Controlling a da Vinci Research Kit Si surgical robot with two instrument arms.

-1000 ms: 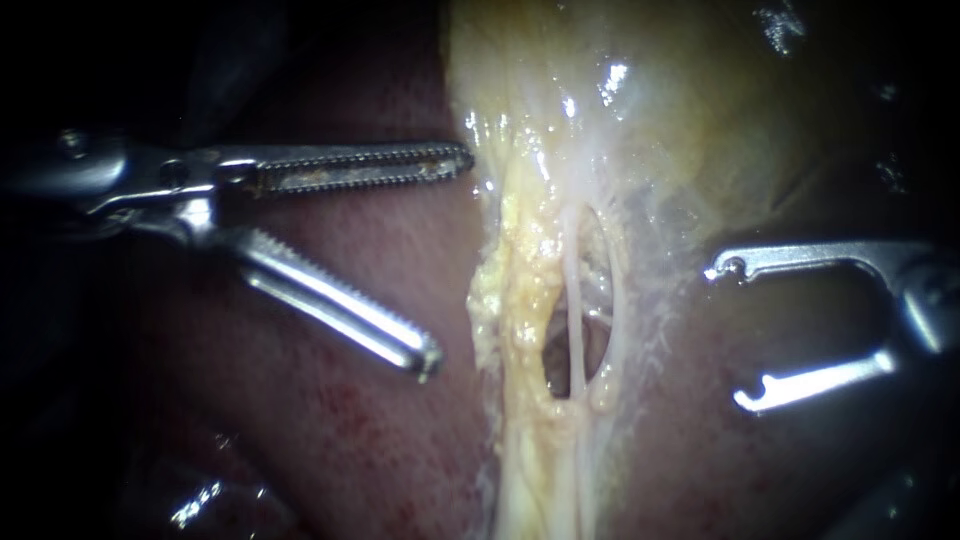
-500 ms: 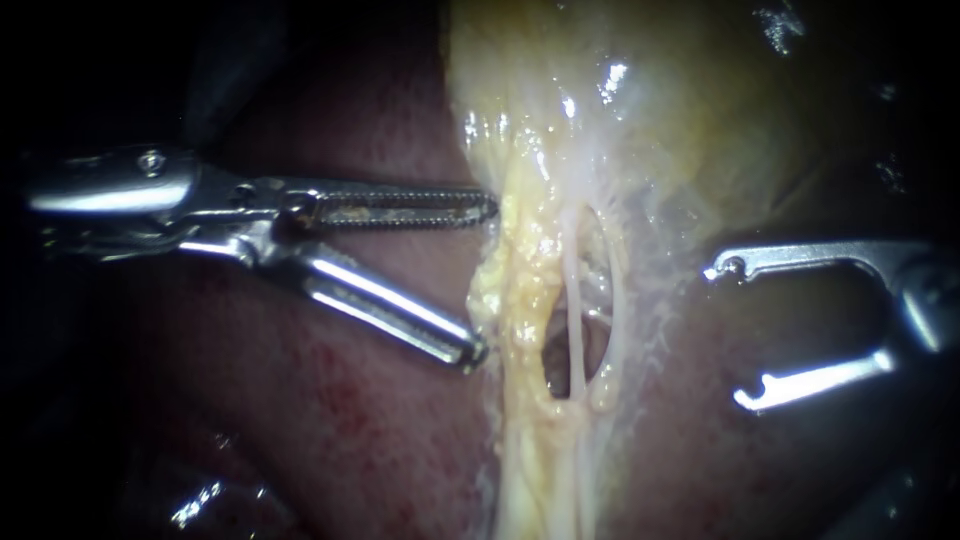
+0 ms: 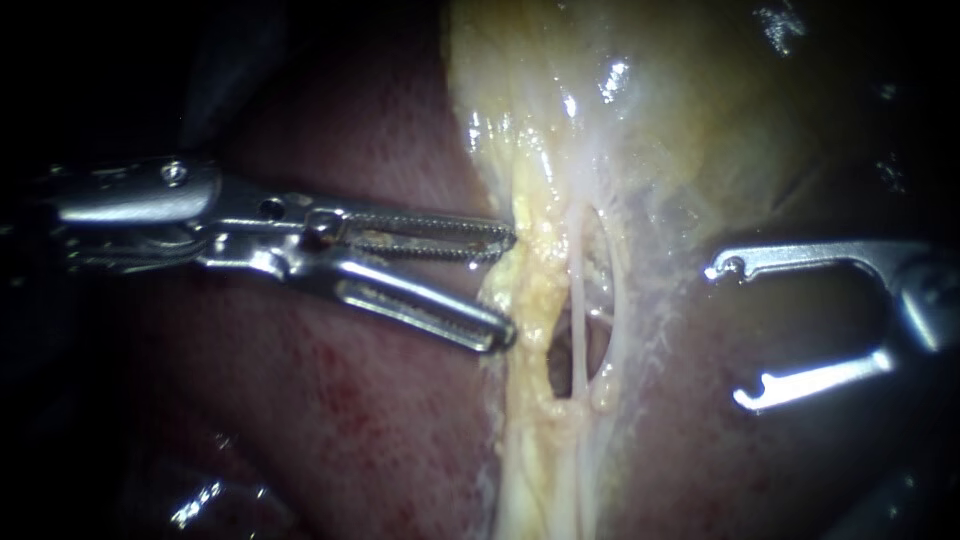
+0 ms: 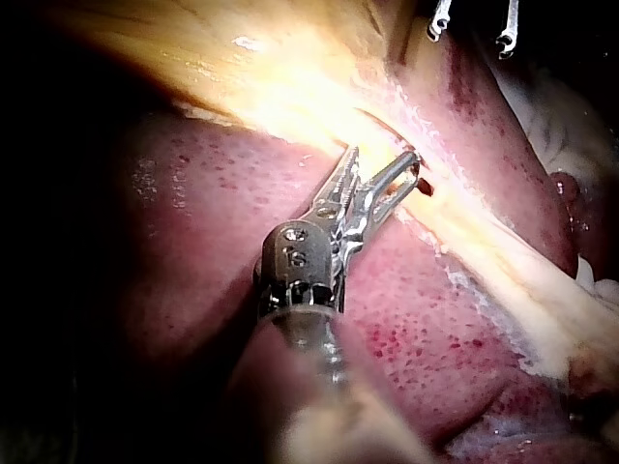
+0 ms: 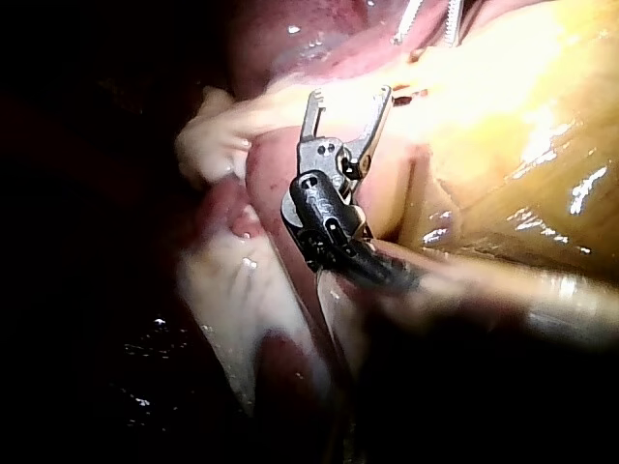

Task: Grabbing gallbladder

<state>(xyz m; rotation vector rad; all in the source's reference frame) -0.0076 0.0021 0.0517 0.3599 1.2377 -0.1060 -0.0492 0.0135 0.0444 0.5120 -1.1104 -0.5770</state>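
Observation:
The pale yellow gallbladder [image 3: 640, 100] tapers down into a band of fatty tissue [image 3: 530, 290] with thin whitish tubes [image 3: 577, 300] crossing a small hole. My left instrument [image 3: 508, 285] has toothed jaws that stand open, their tips against the left edge of that band, with the edge between them. In the left wrist view the same jaws [image 4: 380, 159] straddle the band's edge. My right instrument [image 3: 730, 335] hangs open to the right of the band, clear of it, over the liver. The right wrist view shows its hooked jaws [image 5: 348, 97] apart and empty.
Dark red liver [image 3: 350, 400] lies on both sides of the band. A wet glint [image 3: 200, 495] marks the lower left. In the left wrist view the right instrument's tips [image 4: 474, 24] show beyond the band.
My left instrument has advanced right until its tips met the band's edge, and its jaws have narrowed. The edge is pushed slightly right. The right instrument has not moved.

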